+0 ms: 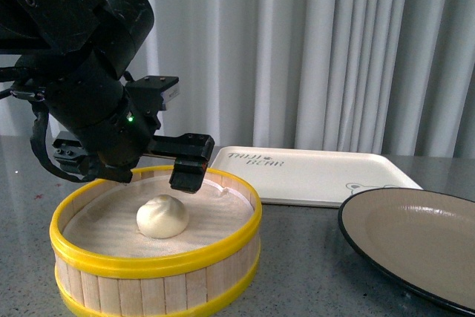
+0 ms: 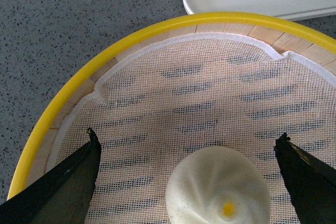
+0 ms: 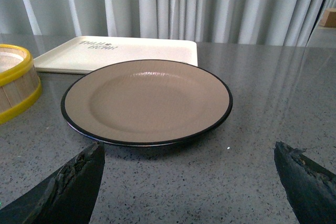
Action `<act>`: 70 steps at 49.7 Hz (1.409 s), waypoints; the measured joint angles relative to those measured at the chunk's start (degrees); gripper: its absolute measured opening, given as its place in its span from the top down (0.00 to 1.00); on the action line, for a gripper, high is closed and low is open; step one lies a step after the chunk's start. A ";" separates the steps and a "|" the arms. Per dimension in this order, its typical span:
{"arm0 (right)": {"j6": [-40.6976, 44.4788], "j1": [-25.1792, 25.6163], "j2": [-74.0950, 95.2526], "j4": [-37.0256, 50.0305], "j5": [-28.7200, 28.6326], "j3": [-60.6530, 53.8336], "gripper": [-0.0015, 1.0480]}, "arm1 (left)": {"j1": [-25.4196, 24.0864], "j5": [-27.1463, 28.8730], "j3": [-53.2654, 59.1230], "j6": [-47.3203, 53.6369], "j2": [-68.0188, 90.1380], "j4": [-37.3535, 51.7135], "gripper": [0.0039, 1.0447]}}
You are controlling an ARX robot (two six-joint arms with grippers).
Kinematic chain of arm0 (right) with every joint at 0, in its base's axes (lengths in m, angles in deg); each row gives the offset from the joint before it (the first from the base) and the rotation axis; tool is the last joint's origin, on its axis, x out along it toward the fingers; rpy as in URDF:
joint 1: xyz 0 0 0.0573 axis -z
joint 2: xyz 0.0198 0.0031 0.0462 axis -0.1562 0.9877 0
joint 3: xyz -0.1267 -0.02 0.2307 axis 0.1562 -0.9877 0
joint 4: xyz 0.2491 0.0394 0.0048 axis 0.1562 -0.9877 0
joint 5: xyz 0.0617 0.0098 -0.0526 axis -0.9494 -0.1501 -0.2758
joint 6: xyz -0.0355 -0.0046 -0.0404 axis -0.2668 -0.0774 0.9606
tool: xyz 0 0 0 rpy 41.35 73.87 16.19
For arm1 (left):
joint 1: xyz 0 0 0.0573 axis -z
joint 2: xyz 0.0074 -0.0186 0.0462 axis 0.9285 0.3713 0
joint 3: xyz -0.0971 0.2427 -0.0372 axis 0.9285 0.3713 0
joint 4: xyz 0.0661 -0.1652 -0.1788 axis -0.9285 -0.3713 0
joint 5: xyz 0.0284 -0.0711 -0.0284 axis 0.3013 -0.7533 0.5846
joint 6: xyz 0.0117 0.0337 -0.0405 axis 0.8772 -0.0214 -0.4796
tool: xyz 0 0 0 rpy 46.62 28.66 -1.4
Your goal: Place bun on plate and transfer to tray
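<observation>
The left gripper hangs wide open and empty above the bun, which sits on the steamer basket's mesh. Closing too low could snag that mesh — too hard, dent the dough.

Under the left claw sits the steamer basket, and in it the bun, between the claw's two fingers and touching neither. Beyond this claw and to its right lies the tray. The plate rests further right, nearer than the tray. The right claw faces the plate, the tray just behind it — the basket off to the plate's left.
</observation>
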 joint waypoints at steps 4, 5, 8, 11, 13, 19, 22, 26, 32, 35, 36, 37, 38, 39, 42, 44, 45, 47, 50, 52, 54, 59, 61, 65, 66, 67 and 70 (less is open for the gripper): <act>0.00 0.00 0.00 0.00 0.00 0.00 0.08 | -0.33 0.00 0.00 -0.07 0.00 -0.31 0.06; 0.00 0.00 0.00 0.00 0.00 0.00 0.08 | -0.37 -0.04 0.00 -0.11 0.00 -0.37 0.06; 0.00 0.00 0.00 0.00 0.00 0.00 0.08 | -0.55 -0.33 0.09 -0.24 0.00 -0.44 0.06; 0.00 0.00 0.00 0.00 0.00 0.00 0.08 | -0.59 -0.52 0.28 -0.26 0.00 -0.42 0.06; 0.00 0.00 0.00 0.00 0.00 0.00 0.08 | -0.66 -1.25 0.61 -0.26 0.00 -0.42 0.06; 0.00 0.00 0.00 0.00 0.00 0.00 0.08 | -0.68 -1.81 2.03 -0.39 0.00 -0.39 0.06; 0.00 0.00 0.00 0.00 0.00 0.00 0.08 | -0.68 -1.73 2.45 -0.39 0.00 -0.39 0.06; 0.00 0.00 0.00 0.00 0.00 0.00 0.08 | -0.68 -1.55 2.95 -0.37 0.00 -0.24 0.06; 0.00 0.00 0.00 0.00 0.00 0.00 0.08 | -0.57 -1.22 3.61 -0.17 0.00 -0.02 0.06; 0.00 0.00 0.00 0.00 0.00 0.00 0.08 | -0.44 -1.25 4.02 -0.17 0.00 0.17 0.06; 0.00 0.00 0.00 0.00 0.00 0.00 0.08 | -0.35 -1.27 4.13 -0.17 0.00 0.26 0.06; 0.00 0.00 0.00 0.00 0.00 0.00 0.08 | -0.33 -1.27 4.17 -0.17 0.00 0.31 0.06; 0.00 0.00 0.00 0.00 0.00 0.00 0.08 | -0.31 -1.36 4.17 -0.15 0.00 0.33 0.06; 0.00 0.00 0.00 0.00 0.00 0.00 0.08 | -0.31 -1.36 4.20 -0.15 0.00 0.39 0.06; 0.00 0.00 0.00 0.00 0.00 0.00 0.08 | -0.28 -1.46 4.26 -0.20 -0.02 0.81 0.13; 0.00 0.00 0.00 0.00 0.00 0.00 0.08 | -0.28 -1.81 4.26 -0.20 -0.04 0.85 0.21; 0.00 0.00 0.00 0.00 0.00 0.00 0.08 | -0.26 -1.99 4.26 -0.22 -0.15 1.01 0.26; 0.00 0.00 0.00 0.00 0.00 0.00 0.08 | -0.24 -2.54 4.28 -0.22 -0.33 1.16 0.33; 0.00 0.00 0.00 0.00 0.00 0.00 0.08 | -0.20 -3.10 4.28 -0.44 -0.92 1.31 0.45; 0.00 0.00 0.00 0.00 0.00 0.00 0.08 | -0.15 -3.15 4.28 -0.50 -1.44 1.42 0.53; 0.00 0.00 0.00 0.00 0.00 0.00 0.08 | -0.11 -3.17 4.28 -0.55 -1.90 1.62 0.58; 0.00 0.00 0.00 0.00 0.00 0.00 0.08 | 0.22 -4.42 4.26 -0.59 -3.43 3.76 0.73; 0.00 0.00 0.00 0.00 0.00 0.00 0.08 | 0.50 -4.74 4.07 -0.61 -4.09 4.52 0.79; 0.00 0.00 0.00 0.00 0.00 0.00 0.08 | 1.44 -4.90 3.19 -0.68 -4.98 4.90 0.90; 0.00 0.00 0.00 0.00 0.00 0.00 0.08 | 1.97 -4.68 2.82 -0.63 -5.11 5.03 0.93; 0.00 0.00 0.00 0.00 0.00 0.00 0.08 | 2.34 -4.46 2.67 -0.63 -5.25 5.18 0.95; 0.00 0.00 0.00 0.00 0.00 0.00 0.08 | 3.39 -4.22 2.32 -0.61 -5.35 5.20 0.96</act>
